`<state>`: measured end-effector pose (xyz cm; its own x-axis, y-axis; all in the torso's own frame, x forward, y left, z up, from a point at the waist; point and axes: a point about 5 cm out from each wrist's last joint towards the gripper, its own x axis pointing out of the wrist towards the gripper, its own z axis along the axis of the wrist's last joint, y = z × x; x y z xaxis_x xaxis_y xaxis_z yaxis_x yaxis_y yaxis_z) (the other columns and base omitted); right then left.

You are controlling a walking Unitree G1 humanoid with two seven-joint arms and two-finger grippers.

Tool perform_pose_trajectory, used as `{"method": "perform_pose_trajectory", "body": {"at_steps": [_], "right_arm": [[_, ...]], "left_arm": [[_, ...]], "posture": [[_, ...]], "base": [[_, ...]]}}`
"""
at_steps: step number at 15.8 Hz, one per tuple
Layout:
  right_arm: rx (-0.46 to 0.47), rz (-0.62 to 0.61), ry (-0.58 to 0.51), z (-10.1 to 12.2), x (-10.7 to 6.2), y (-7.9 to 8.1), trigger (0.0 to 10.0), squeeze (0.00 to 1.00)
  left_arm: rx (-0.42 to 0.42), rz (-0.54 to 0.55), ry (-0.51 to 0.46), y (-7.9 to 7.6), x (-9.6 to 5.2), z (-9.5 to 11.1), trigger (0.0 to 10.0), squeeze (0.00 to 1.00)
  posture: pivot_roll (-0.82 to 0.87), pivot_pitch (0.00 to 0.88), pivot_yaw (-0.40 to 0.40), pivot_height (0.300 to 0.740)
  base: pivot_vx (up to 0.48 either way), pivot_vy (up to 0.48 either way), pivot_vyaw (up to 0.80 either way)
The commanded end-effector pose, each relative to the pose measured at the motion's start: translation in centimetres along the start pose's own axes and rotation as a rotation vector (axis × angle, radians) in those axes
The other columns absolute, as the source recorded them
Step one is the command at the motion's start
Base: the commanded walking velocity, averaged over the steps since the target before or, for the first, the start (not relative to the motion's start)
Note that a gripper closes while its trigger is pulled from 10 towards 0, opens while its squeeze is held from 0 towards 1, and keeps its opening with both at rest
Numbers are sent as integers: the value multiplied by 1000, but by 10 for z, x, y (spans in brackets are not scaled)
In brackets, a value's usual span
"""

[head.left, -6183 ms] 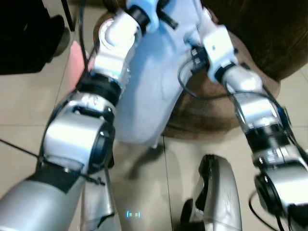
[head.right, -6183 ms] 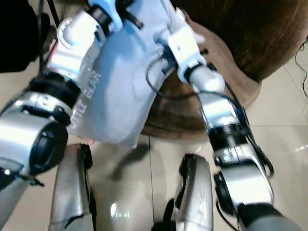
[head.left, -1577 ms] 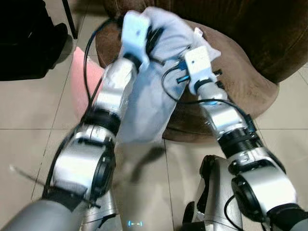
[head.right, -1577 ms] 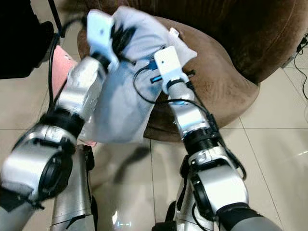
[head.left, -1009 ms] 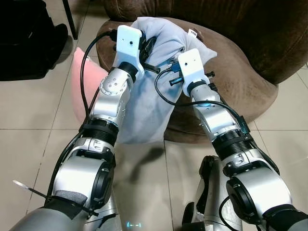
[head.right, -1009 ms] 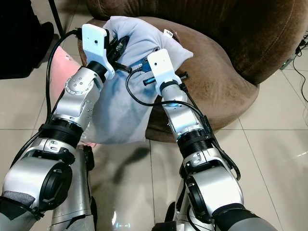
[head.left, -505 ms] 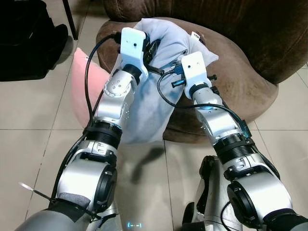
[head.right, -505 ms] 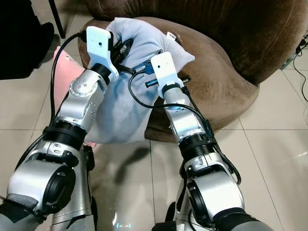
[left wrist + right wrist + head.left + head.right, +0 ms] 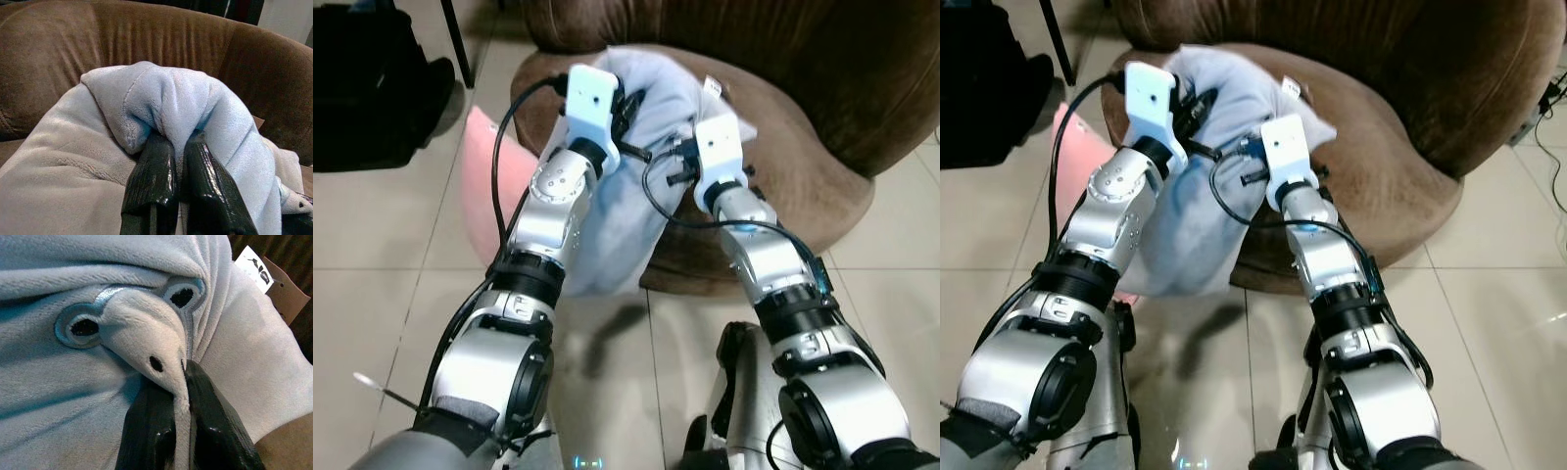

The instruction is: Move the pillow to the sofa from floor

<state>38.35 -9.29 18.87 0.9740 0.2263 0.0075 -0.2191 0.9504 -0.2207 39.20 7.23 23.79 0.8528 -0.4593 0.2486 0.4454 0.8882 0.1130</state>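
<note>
A light blue plush pillow (image 9: 631,176) lies with its top on the brown sofa's seat (image 9: 793,166). Its lower half hangs over the seat's front edge toward the tiled floor. My left gripper (image 9: 178,144) is shut on a fold at the pillow's top, close to the sofa's backrest (image 9: 146,34). My right gripper (image 9: 180,382) is shut on the plush beside an embroidered bear face (image 9: 132,328). In the eye views both wrists reach forward over the seat, side by side, with the pillow stretched between them.
A pink cushion (image 9: 487,191) leans on the floor against the sofa's left side. A black bag (image 9: 367,88) and a thin dark leg (image 9: 460,39) stand at the far left. My own legs (image 9: 744,392) are on the tiles just before the sofa. A white tag (image 9: 257,265) sticks out of the pillow.
Both arms have carried the pillow down, from hanging in front of the sofa to resting with its top on the seat. In the last second they sank slightly.
</note>
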Motion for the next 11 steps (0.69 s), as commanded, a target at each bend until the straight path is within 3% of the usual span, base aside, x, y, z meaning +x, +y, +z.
{"method": "perform_pose_trajectory", "body": {"at_steps": [1, 11], "right_arm": [[12, 5, -25, 7, -1, -1, 10000, 0], [34, 3, -23, 6, -2, -1, 10000, 0]], "left_arm": [[-7, -43, 85, -14, -2, -19, 10000, 0], [8, -68, 84, -20, -1, -18, 10000, 0]], "posture": [[54, 176, -95, 483], [50, 179, -88, 568]], "base": [[0, 0, 0], [0, 0, 0]]}}
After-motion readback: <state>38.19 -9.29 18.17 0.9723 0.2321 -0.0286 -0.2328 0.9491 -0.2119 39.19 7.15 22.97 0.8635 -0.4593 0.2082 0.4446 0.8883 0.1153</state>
